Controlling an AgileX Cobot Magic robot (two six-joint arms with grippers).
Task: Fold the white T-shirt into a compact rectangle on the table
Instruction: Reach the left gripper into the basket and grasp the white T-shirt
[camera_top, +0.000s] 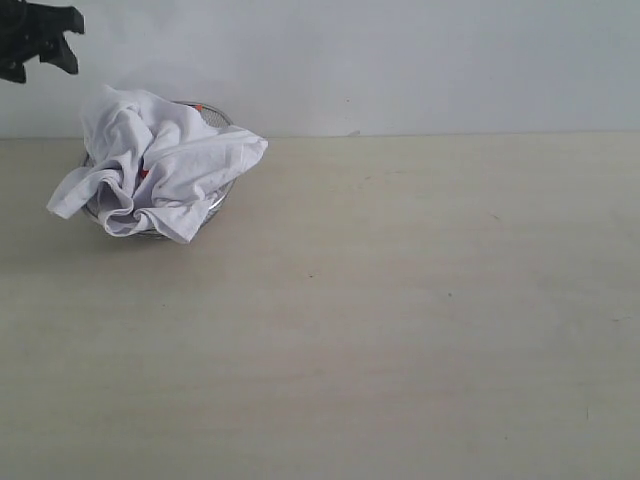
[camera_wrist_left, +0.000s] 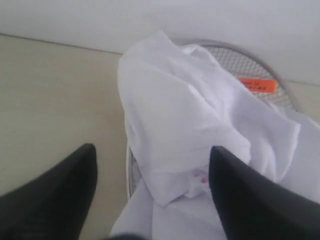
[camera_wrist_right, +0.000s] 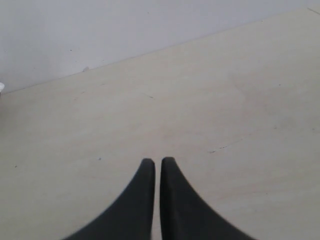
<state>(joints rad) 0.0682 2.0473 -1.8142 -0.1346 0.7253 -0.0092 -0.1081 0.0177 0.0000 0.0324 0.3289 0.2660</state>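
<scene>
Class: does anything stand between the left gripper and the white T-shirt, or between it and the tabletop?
Nothing visible separates the left gripper from the white T-shirt. The shirt lies in a wire basket, whose rim stands between it and the table.

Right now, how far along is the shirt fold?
Done: nothing; the white T-shirt sits crumpled in the wire basket, not on the table. In hand: the left claw hangs open over the shirt, gripping nothing; the right claw is shut above the tabletop. Left: pull it out, spread it flat, make every fold.
</scene>
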